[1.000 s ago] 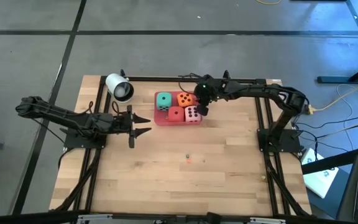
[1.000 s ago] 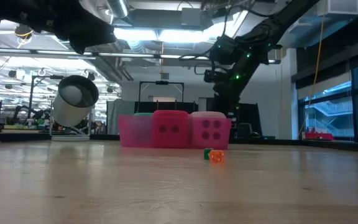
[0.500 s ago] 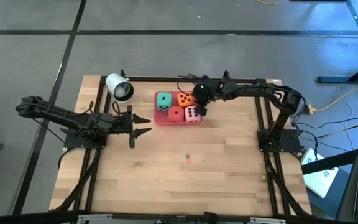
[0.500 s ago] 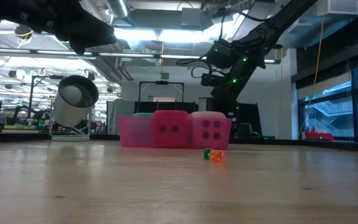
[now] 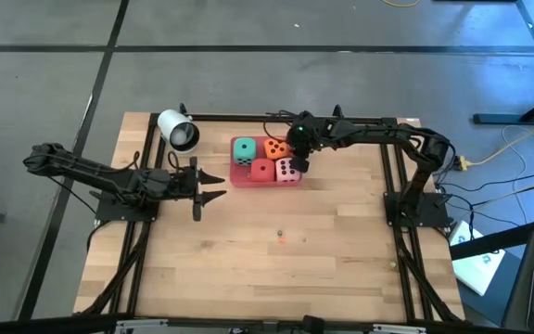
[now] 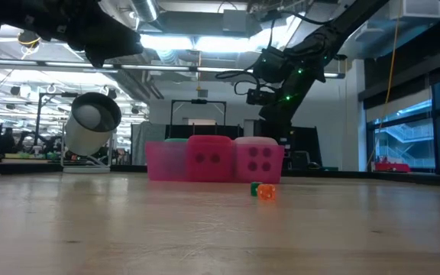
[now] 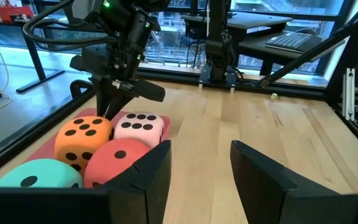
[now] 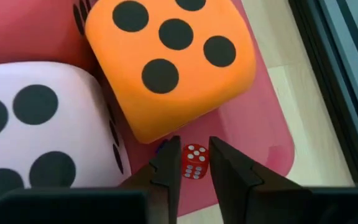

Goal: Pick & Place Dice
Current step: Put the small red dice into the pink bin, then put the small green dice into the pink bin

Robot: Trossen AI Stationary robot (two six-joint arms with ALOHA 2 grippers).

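Observation:
Four big dice sit on a flat pink tray: teal, orange, red and pale pink. My right gripper hangs over the tray's right end, beside the orange die and the pink die, fingers pointing down. A tiny red die with white pips fills the gap between its fingertips. My left gripper waits open, left of the tray, well above the table. My right gripper pinches the tiny red die by two opposite side faces, between its fingertips, from above and pointing down. The die shows over the bare pink tray floor. I cannot tell whether it is clear of the floor.
A white cylinder lies at the far left corner of the table. Tiny coloured dice lie on the bare wood near the table's middle. Black frame rails run along the table's edges. The near half is open wood.
My right gripper has drifted a little toward the table's left, over the tray's right end. The four big dice and my left arm have kept still.

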